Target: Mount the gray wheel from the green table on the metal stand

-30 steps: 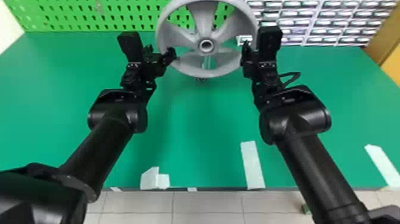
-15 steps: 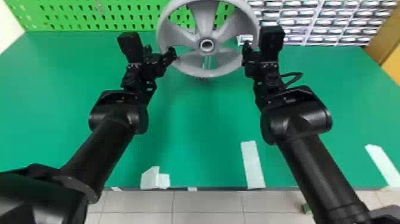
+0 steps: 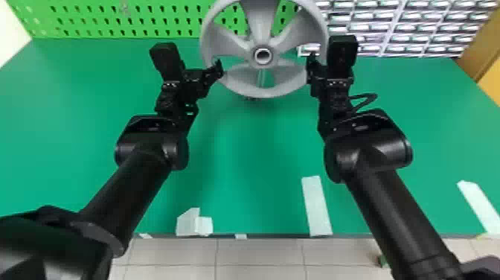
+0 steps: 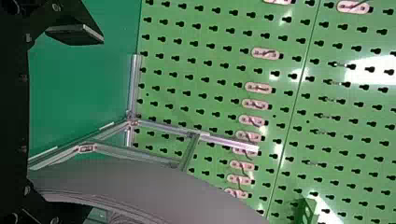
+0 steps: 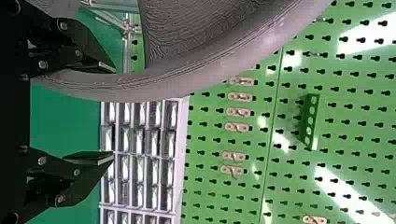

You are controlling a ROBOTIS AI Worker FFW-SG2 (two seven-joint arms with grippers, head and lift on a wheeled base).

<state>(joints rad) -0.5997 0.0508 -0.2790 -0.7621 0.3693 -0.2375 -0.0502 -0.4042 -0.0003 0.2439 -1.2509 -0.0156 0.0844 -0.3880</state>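
the left wrist view lays out the bars of the stand [image 4: 163,129], while the head view gives a short piece of upright through a gap in the wheel [image 3: 260,18]. the right wrist view adds a holed green bracket [image 5: 310,122] on the pegboard, right of centre.

the wheel stands upright at the upper centre of the head view, between the left gripper [image 3: 215,70] and the right gripper [image 3: 313,70], its hub facing the camera. both grippers are released: each has its two fingers well apart with the rim passing between them, neither clenched on it. whether a finger touches the rim, or the wheel rests on the stand, cannot be told.

the green table [image 3: 256,149] fills the middle, with white tape [image 3: 316,206] near its lower edge and floor tiles [image 3: 260,253] below. the pegboard [image 3: 85,9] runs along the upper left, drawers [image 3: 398,28] the upper right.
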